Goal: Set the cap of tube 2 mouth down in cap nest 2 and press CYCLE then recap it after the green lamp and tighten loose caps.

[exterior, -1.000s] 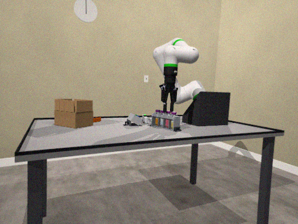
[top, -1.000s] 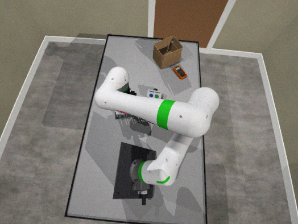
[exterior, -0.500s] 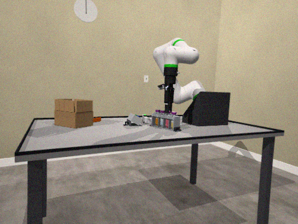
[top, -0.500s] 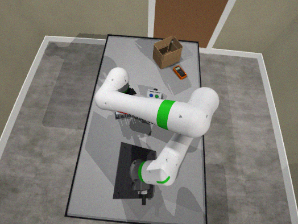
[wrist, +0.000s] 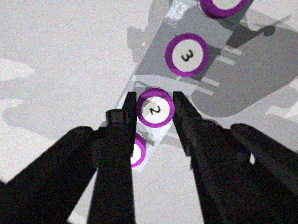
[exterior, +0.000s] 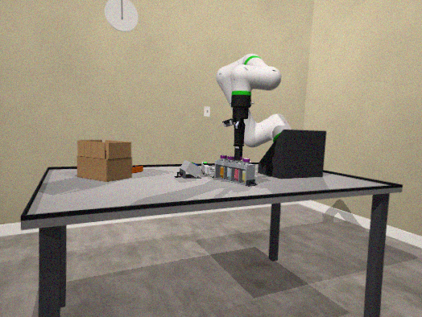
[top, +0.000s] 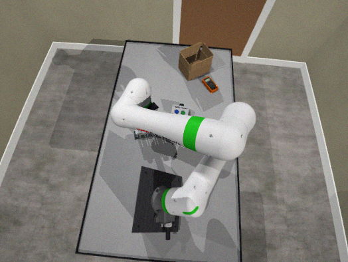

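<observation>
Straight down over the decapping station (exterior: pixel 235 174), the black two-finger jaws sit on either side of the purple-rimmed white cap marked 2 (wrist: pixel 155 108), narrowed until the fingertips touch its rim, gripping it while it sits on its tube. Beyond it along the grey block stands the matching purple cap marked 3 (wrist: pixel 186 55), and another purple cap (wrist: pixel 136 152) shows partly behind one finger. On the grey tabletop (top: pixel 109 186) the housing with the blue and green keys (top: pixel 179 111) lies just past the white arm (top: pixel 166 128). Farther off are an open brown cardboard box (top: pixel 195 60) and an orange handheld meter (top: pixel 210 84).
</observation>
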